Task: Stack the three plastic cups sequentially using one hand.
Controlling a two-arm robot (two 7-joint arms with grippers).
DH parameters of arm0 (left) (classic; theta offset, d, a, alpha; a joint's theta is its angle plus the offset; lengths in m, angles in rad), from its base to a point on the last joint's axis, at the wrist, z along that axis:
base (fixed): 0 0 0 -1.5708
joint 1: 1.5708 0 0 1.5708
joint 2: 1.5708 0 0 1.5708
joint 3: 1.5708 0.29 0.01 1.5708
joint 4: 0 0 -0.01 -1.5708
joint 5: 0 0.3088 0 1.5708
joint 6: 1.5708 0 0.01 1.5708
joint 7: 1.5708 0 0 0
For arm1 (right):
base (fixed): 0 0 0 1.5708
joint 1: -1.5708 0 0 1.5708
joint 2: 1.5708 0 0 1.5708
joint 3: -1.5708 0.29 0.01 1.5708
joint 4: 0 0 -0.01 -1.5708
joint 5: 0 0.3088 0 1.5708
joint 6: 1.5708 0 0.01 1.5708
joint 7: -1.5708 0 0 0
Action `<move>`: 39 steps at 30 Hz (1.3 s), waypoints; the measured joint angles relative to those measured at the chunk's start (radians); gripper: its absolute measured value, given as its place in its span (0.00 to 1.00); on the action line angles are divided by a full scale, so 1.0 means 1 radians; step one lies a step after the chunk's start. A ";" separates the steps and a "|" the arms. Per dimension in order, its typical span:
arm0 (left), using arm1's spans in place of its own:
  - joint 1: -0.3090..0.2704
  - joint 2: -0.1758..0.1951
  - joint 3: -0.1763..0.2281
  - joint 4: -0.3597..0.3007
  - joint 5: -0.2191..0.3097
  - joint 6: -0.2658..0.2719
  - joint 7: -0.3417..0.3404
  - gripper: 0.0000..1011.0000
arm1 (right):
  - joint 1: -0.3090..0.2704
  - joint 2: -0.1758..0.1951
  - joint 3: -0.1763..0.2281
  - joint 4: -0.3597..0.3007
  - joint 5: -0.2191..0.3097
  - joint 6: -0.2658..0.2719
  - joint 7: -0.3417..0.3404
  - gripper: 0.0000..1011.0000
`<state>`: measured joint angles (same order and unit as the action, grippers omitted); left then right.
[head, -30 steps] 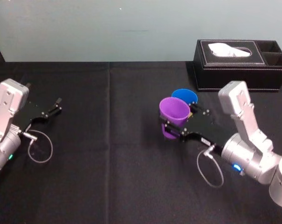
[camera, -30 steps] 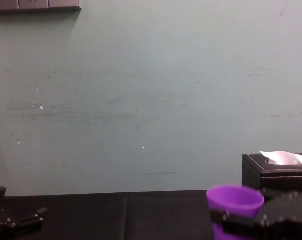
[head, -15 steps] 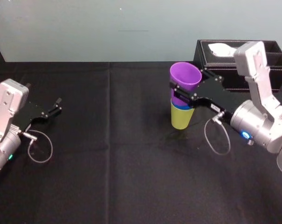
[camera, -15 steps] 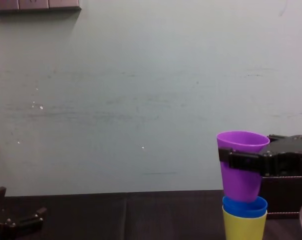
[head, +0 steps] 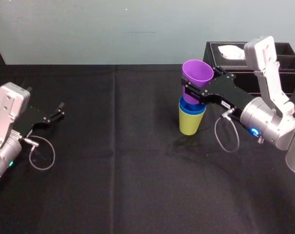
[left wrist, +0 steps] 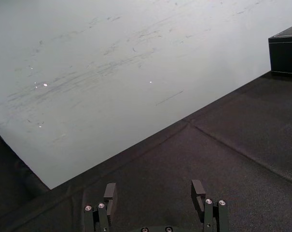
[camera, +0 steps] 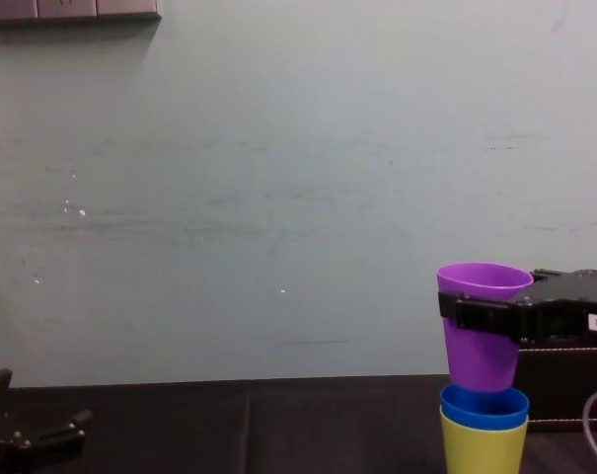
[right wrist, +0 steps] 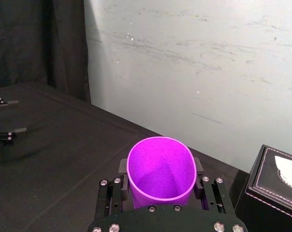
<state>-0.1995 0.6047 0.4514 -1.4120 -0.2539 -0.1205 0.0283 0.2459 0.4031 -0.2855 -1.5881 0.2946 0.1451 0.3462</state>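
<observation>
A purple cup (head: 197, 79) (camera: 480, 331) (right wrist: 160, 169) is held upright in my right gripper (head: 195, 89) (camera: 481, 314) (right wrist: 160, 186), whose fingers press on both its sides. It hangs directly above a blue cup (head: 191, 106) (camera: 484, 405) nested inside a yellow-green cup (head: 190, 122) (camera: 482, 446) standing on the black table (head: 113, 170). The purple cup's base sits at about the blue rim. My left gripper (head: 58, 110) (left wrist: 155, 198) rests open and empty at the far left.
A black tissue box (head: 254, 66) (camera: 574, 385) (right wrist: 276, 188) stands at the back right, just behind my right arm. A loose cable loop (head: 42, 156) lies by the left arm. A pale wall (head: 113, 29) rises behind the table.
My right gripper lifted the purple cup from table level and carried it back and right over the blue and yellow-green stack. The left arm stayed still.
</observation>
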 joint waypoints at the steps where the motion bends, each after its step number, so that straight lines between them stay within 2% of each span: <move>1: 0.000 0.000 0.000 0.000 0.000 0.000 0.000 1.00 | 0.003 -0.001 -0.001 0.007 -0.002 -0.001 0.000 0.72; 39: 0.000 0.000 0.000 0.000 0.000 0.000 0.000 1.00 | 0.004 -0.028 -0.025 0.109 -0.037 -0.028 0.001 0.72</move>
<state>-0.1995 0.6047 0.4514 -1.4119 -0.2539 -0.1205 0.0283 0.2502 0.3755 -0.3109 -1.4790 0.2577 0.1167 0.3472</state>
